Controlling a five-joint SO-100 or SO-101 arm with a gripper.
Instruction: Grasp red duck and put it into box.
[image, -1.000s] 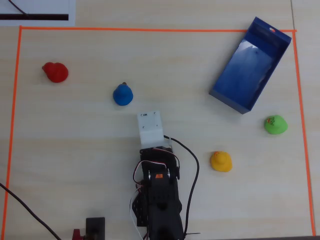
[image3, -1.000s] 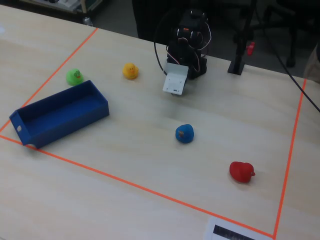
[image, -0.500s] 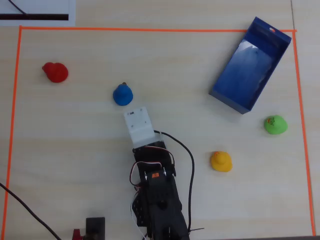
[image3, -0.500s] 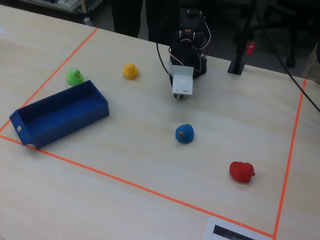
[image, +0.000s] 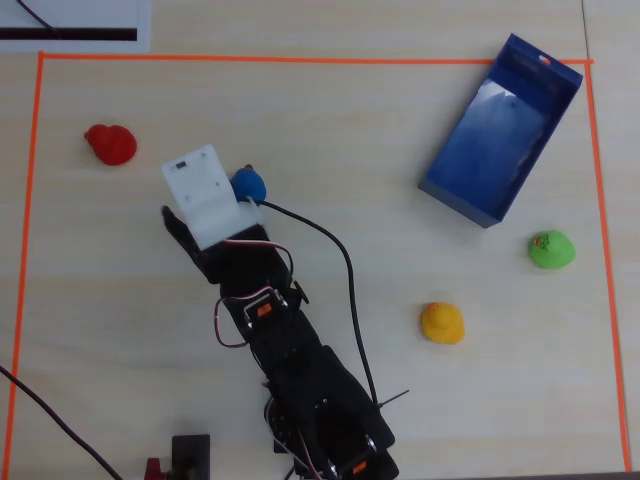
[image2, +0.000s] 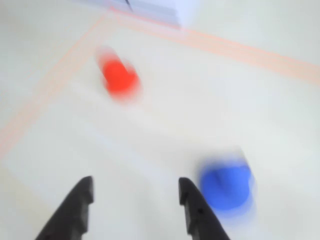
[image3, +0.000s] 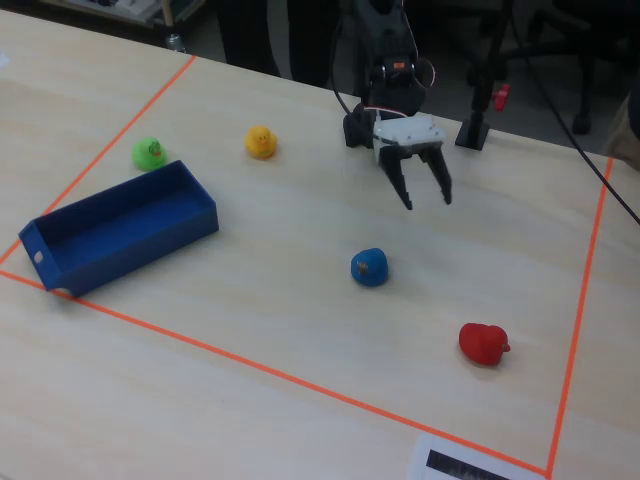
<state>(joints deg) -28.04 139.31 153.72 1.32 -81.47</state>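
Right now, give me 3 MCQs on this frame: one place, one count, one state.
1. Which duck is nearest the gripper?
A. red
B. blue
C. green

2. How many ducks are on the table?
A. four
B. three
C. five

3. How are the jaws?
A. shut on a duck
B. shut, empty
C. open, empty

Answers:
1 B: the blue duck sits just below the gripper in the fixed view; the red duck lies farther off.
2 A: red, blue, yellow duck and green duck.
3 C: the wrist view shows bare table between the spread fingers.

Pale wooden table (image3: 250, 390), orange-taped border (image3: 300, 378)
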